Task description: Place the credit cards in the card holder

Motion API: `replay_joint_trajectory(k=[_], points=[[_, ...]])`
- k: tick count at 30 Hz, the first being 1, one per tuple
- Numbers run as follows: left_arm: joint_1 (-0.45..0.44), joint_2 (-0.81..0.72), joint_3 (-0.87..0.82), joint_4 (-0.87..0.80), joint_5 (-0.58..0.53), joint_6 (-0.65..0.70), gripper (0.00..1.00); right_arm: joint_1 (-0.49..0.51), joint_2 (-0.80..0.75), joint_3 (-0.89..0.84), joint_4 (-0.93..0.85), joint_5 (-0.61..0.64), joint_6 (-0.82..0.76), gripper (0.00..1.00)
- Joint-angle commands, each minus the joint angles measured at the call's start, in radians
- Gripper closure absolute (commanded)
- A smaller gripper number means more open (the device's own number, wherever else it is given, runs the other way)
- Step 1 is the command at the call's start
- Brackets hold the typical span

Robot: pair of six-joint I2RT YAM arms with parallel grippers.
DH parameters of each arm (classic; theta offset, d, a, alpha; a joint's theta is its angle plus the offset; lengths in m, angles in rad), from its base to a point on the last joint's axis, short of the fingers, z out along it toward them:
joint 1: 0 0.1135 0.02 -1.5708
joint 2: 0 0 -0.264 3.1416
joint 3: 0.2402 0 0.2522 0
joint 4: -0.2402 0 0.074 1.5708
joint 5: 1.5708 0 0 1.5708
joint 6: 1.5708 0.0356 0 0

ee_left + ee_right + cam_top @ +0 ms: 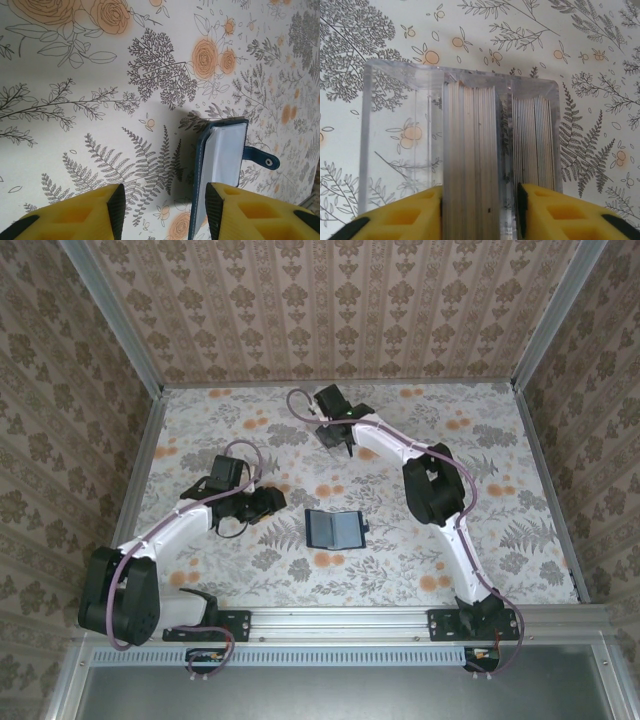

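Apparently blank, open navy card holder (335, 528)

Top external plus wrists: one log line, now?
card holder lying open | left gripper open beside it | right gripper open around credit cards in rack

The card holder (334, 529) is navy, the table (500, 440) white with grey ferns and orange roses, the fingers (75, 215) yellow.

Clear slotted rack (405, 100), floral table cover (480, 540), damask-patterned wallpaper walls (330, 300)
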Motion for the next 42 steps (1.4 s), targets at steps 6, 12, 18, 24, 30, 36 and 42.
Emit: replay_joint_trajectory(k=[6,12,18,24,30,36,42], points=[[-0.009,0.003,-0.011,0.032,0.031,0.002,0.53,-0.006,-0.169,-0.234,-0.033,0.103,0.094,0.68],[-0.03,0.035,0.0,0.068,0.039,-0.005,0.54,-0.006,-0.329,-0.438,-0.007,0.152,0.176,0.68],[-0.038,0.075,0.021,0.08,0.053,-0.004,0.54,-0.011,-0.403,-0.514,-0.007,0.138,0.174,0.55],[-0.038,0.068,0.042,0.075,0.042,-0.005,0.54,-0.03,-0.394,-0.456,-0.036,0.109,0.144,0.46],[-0.04,0.052,0.039,0.086,0.033,-0.033,0.54,-0.038,-0.343,-0.412,-0.059,0.068,0.123,0.42],[-0.043,0.017,0.031,0.064,0.007,-0.029,0.53,-0.044,-0.302,-0.399,-0.075,0.077,0.117,0.41],[-0.047,-0.002,0.0,0.076,0.0,-0.039,0.53,-0.041,-0.295,-0.394,-0.089,0.128,0.103,0.45]])
